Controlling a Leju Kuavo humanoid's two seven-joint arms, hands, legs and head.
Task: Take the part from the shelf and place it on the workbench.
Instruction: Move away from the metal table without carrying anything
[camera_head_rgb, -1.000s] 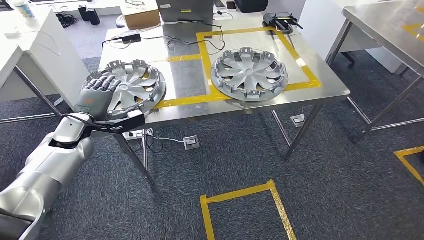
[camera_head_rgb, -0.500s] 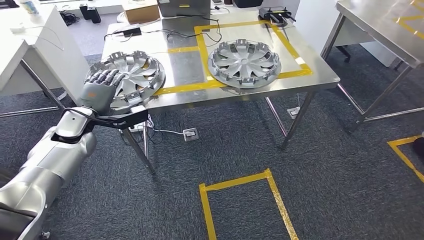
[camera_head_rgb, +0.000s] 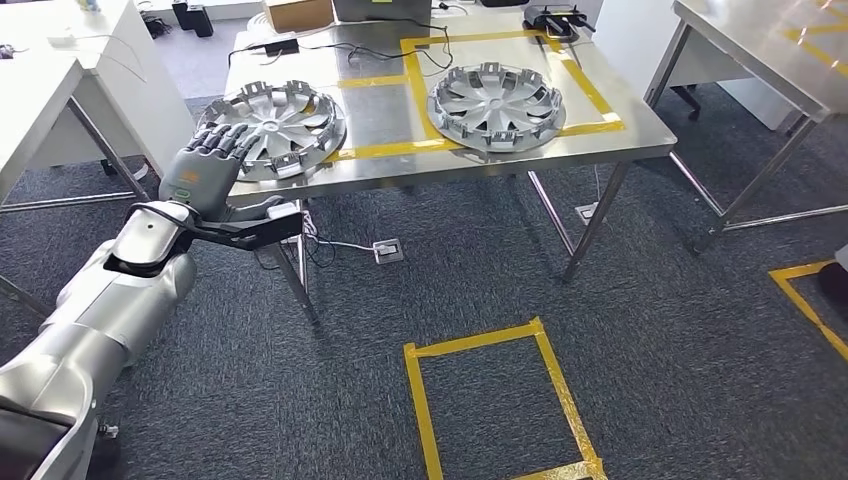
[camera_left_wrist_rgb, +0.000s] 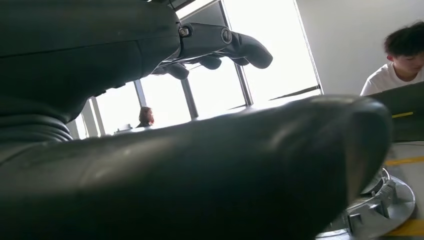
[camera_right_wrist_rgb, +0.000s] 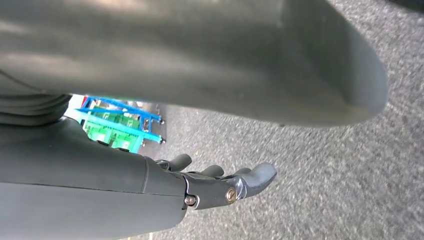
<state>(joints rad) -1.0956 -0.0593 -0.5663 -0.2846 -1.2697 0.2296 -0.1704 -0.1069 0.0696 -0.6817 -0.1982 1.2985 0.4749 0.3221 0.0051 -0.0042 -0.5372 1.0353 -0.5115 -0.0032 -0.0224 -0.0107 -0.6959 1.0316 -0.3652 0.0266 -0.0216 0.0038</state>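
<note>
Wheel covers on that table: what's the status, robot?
Left hand open, beside near wheel cover. Right hand open, hanging over carpet. Second cover inside yellow tape square. Nothing blocking.

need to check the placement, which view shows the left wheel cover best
The head view: the left wheel cover lies whole on the steel workbench, by the left hand. The left wrist view catches just its rim past the thumb. The right wrist view looks at carpet.
</note>
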